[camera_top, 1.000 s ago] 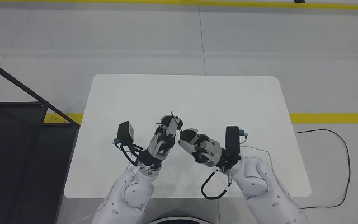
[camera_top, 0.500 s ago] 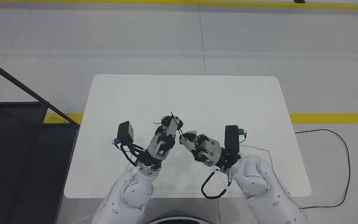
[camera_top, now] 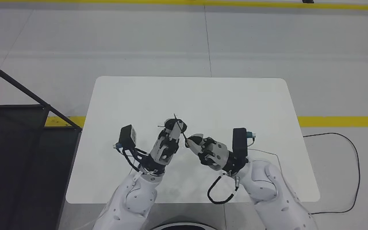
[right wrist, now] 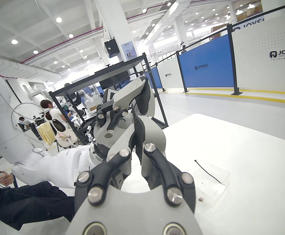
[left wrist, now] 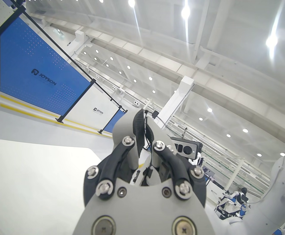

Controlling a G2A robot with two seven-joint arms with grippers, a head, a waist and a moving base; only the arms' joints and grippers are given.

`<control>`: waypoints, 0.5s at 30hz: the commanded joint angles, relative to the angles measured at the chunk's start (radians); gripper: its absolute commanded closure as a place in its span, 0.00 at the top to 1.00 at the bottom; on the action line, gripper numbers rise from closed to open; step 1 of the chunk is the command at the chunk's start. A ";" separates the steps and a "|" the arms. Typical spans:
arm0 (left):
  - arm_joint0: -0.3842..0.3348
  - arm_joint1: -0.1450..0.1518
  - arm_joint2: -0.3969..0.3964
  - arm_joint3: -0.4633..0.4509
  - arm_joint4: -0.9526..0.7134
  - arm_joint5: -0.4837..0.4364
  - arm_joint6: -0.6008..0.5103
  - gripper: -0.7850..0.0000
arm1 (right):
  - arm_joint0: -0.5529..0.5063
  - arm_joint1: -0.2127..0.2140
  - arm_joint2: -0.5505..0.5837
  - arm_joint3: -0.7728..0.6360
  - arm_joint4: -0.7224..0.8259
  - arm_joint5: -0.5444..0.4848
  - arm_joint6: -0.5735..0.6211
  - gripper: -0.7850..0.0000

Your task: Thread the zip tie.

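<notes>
Table [camera_top: 230, 95] edges sit well apart from both grippers, most room toward left and right sides. Left gripper [left wrist: 144, 121] jaws pinch zip tie [right wrist: 142, 72], held above table's near-middle. Right gripper [right wrist: 137, 126] just beside it, jaws pressed together; can't tell if they grip the tie.

We're in a big industrial hall, looks like a robotics test floor: high white ceiling [left wrist: 200, 66] with spot lights [left wrist: 185, 12], blue and white partition panels [right wrist: 207, 66], yellow lines [camera_top: 333, 121] on the grey floor [camera_top: 144, 40], another robot [left wrist: 233, 197] further back.
</notes>
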State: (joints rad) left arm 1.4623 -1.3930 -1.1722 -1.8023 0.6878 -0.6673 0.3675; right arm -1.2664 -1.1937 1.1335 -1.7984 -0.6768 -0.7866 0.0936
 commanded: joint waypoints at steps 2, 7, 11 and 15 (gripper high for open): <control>0.011 0.003 -0.012 -0.009 -0.005 -0.011 -0.006 1.00 | -0.005 0.002 0.009 -0.003 0.006 -0.009 -0.005 0.00; 0.030 0.008 -0.041 -0.015 -0.014 -0.039 -0.013 1.00 | -0.013 0.006 0.027 -0.007 0.034 -0.034 -0.001 0.00; 0.046 0.013 -0.065 -0.017 -0.062 -0.069 -0.020 1.00 | -0.014 0.012 0.042 -0.003 0.087 -0.072 0.029 0.00; 0.058 0.021 -0.096 -0.029 -0.137 -0.104 -0.073 1.00 | -0.007 0.022 0.053 0.015 0.198 -0.134 0.098 0.00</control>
State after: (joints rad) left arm 1.5175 -1.3737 -1.2600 -1.8281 0.5668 -0.7641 0.3091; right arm -1.2762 -1.1738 1.1842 -1.7874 -0.5109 -0.9092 0.1730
